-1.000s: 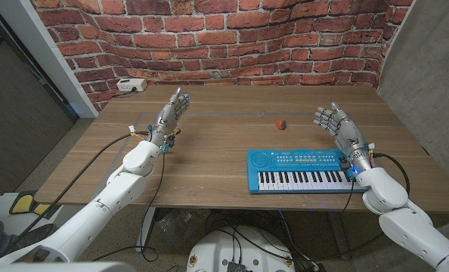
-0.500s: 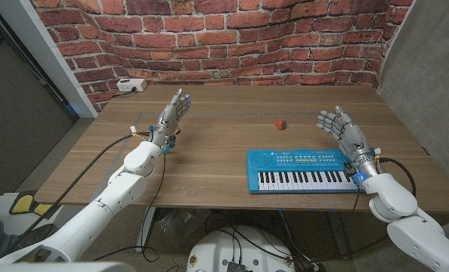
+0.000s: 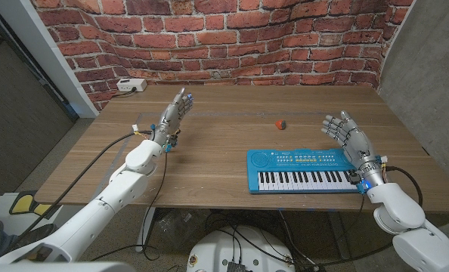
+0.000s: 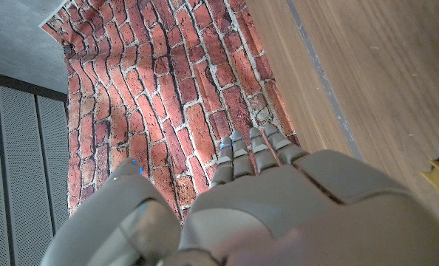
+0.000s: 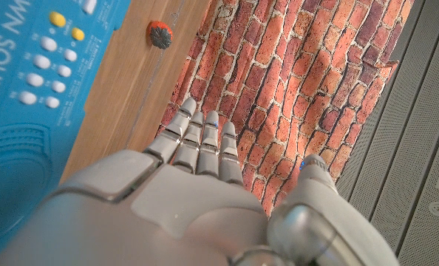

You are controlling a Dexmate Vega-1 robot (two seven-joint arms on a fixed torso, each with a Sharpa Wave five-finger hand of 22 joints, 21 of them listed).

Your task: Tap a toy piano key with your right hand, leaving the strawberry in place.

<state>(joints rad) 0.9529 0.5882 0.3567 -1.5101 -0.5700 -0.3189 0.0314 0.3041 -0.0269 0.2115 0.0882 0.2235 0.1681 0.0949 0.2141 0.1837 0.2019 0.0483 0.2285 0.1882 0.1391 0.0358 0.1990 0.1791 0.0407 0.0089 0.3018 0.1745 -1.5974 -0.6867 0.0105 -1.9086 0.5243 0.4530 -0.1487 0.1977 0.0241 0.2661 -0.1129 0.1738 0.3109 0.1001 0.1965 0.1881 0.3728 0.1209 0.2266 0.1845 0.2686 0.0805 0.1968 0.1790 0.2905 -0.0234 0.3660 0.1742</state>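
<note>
A blue toy piano (image 3: pixel 303 170) with white and black keys lies on the wooden table (image 3: pixel 224 143) near its front edge, right of centre; its blue body (image 5: pixel 20 118) also appears in the right wrist view. A small red strawberry (image 3: pixel 280 123) sits behind the piano, apart from it, and appears as a red blob (image 5: pixel 160 34) in the right wrist view. My right hand (image 3: pixel 347 132) hovers open, fingers apart, above the piano's right end. My left hand (image 3: pixel 174 113) stands open over the table's left part, holding nothing.
A white box (image 3: pixel 131 85) with a cable lies at the table's back left corner. A small yellow piece (image 3: pixel 174 134) sits beside my left wrist. A brick wall (image 3: pixel 232 38) runs behind the table. Black cables hang along both arms.
My right hand has drifted to the right and slightly toward the front edge, staying above the piano's right end. The left hand and the strawberry have kept their places.
</note>
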